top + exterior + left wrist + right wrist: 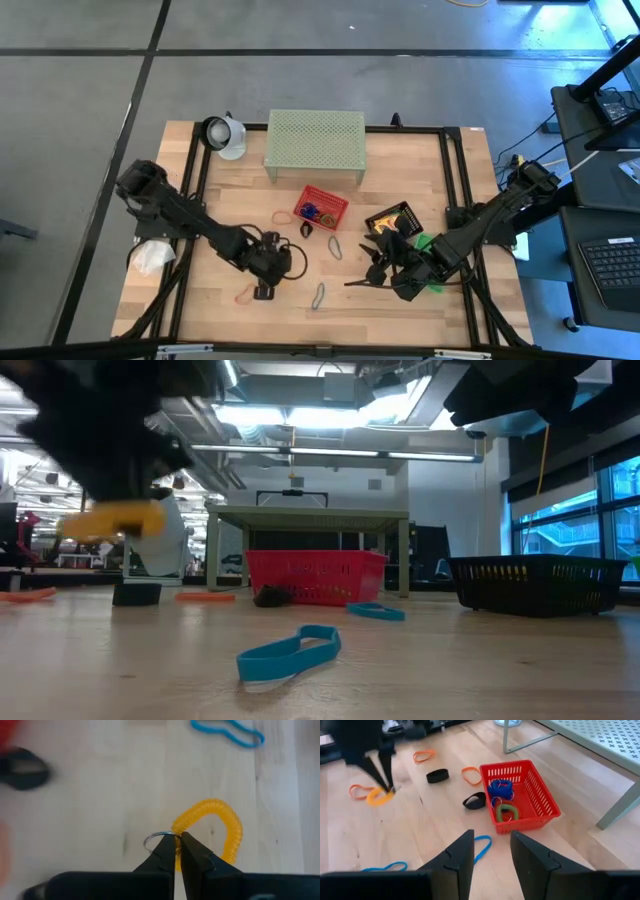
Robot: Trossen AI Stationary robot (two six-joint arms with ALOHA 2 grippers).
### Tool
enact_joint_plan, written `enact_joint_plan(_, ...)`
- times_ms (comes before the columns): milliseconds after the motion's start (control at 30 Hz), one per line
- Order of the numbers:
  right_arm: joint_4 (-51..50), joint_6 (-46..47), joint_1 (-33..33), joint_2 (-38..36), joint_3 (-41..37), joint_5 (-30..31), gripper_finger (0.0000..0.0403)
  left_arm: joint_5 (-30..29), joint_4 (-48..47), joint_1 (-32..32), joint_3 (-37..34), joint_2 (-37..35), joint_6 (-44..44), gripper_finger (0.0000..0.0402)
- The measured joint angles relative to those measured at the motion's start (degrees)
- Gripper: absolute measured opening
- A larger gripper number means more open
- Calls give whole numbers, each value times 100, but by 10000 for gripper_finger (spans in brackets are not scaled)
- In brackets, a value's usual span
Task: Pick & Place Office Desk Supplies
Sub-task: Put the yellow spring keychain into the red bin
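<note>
While your left pincer (177,845) is pinching the yellow coil loop (215,827) by its metal ring, a little above the counter (400,300) near an orange loop (357,791), your right pincer (491,851) is hanging released and empty, near the red basket (540,800).

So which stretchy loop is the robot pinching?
The yellow coiled loop, nipped by the left gripper. The blue loops lie free on the table.

Pale wood table (435,815), smooth and matt; red basket (527,795) of latticed plastic; yellow coil loop (220,827), ribbed plastic, on a shiny metal ring (152,840).
</note>
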Motion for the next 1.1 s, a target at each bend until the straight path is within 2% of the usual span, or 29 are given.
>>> enact_joint_plan(167, -24, -12, -2, 0, 0, -15, 127, -783, -197, 119, 0, -757, 85, 3)
enact_joint_plan(300, -28, -145, -17, 0, 0, -17, 127, -1419, -41, 315, -72, -1351, 545, 3)
enact_joint_plan(367, -30, -139, -33, 0, 0, -17, 127, -1531, 265, 542, -189, -1614, 898, 3)
enact_joint_plan(433, -29, -97, -36, 0, 0, -22, 127, -1254, 602, 884, -305, -1816, 1242, 3)
enact_joint_plan(633, -28, -45, -33, 0, 0, -50, 127, 255, 1518, 2125, -582, -1980, 1941, 3)
enact_joint_plan(867, -18, 57, -33, 0, 0, -183, 127, 1443, 1830, 3258, -619, -1521, 2195, 3)
enact_joint_plan(1100, 70, 174, -33, 0, 0, -205, 127, 1831, 2239, 3857, -560, -821, 2377, 3)
